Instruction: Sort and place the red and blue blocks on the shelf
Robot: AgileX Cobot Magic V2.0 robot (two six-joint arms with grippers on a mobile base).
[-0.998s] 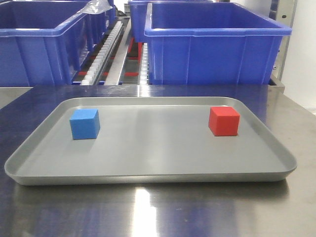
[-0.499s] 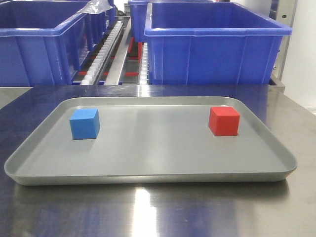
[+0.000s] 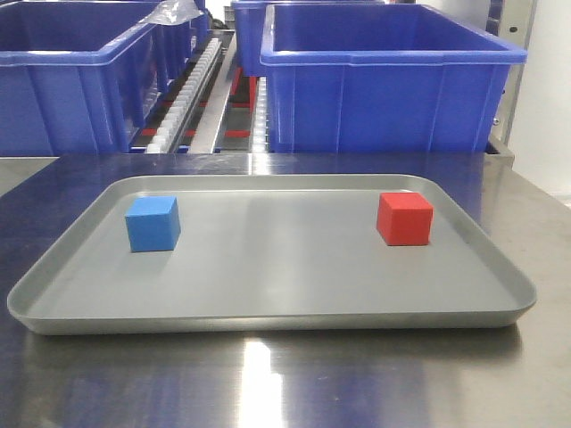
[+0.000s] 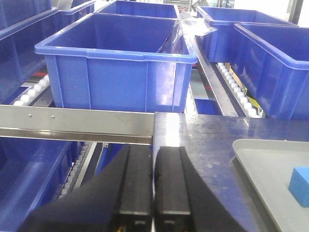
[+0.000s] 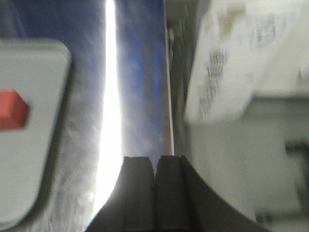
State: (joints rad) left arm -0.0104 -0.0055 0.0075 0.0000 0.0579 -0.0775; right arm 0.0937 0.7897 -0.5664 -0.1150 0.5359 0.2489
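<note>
- left gripper [image 4: 153, 151]: jaws pressed together, nothing between them. it hangs over the surface [image 4: 203, 140] edge, beside the tray's [image 4: 263, 162] left end, well apart from the blue block [image 4: 301, 186].
- right gripper [image 5: 155, 162]: jaws also closed and empty, over bare steel to the right of the tray. the red block [image 5: 10, 110] is just in view at the far left. this view is smeared, so that arm is probably moving.
- front view: no arm in shot.
- change over the last second: none in the front view. the blue block [image 3: 153, 223] sits at the tray's left, the red block [image 3: 404, 218] at its right, both flat, well apart, same spots as before.
- shelf [image 3: 192, 89] behind the surface, roller rails carrying the blue bins [image 3: 384, 80]; no block up there.
- meaning: nothing grasped yet, task looks to be at the start. each gripper must open before it can close on its nearer block.
</note>
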